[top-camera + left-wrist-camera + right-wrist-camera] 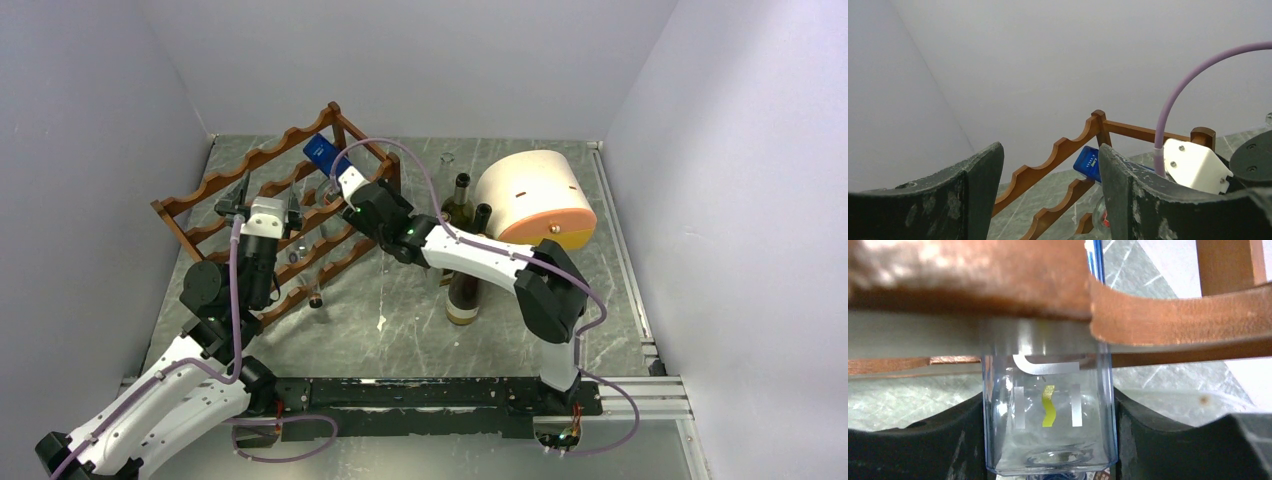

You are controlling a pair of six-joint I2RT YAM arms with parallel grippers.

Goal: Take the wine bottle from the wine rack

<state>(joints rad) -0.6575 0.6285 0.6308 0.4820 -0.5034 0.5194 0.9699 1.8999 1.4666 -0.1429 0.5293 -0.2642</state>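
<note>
The reddish-brown wine rack [250, 165] stands at the back left, tilted across the table. A clear square wine bottle with a blue label [321, 153] lies in an upper tier. My right gripper [335, 188] reaches into the rack from the right. In the right wrist view both fingers press on the sides of the wine bottle [1048, 415], under a rack rail [1173, 310], so my right gripper [1048, 397] is shut on it. My left gripper [265, 203] stands at the rack's front with its fingers pointing up. In the left wrist view my left gripper [1050, 150] is open and empty, with the wine rack [1048, 165] and the bottle's blue label [1087, 162] beyond.
Two dark bottles [458, 200] [466, 285] stand right of the rack, partly behind my right arm. A cream-and-orange drum-shaped box [535, 195] lies at the back right. The dark cap of another clear bottle sticks out low at the rack's front. Grey walls close in on three sides.
</note>
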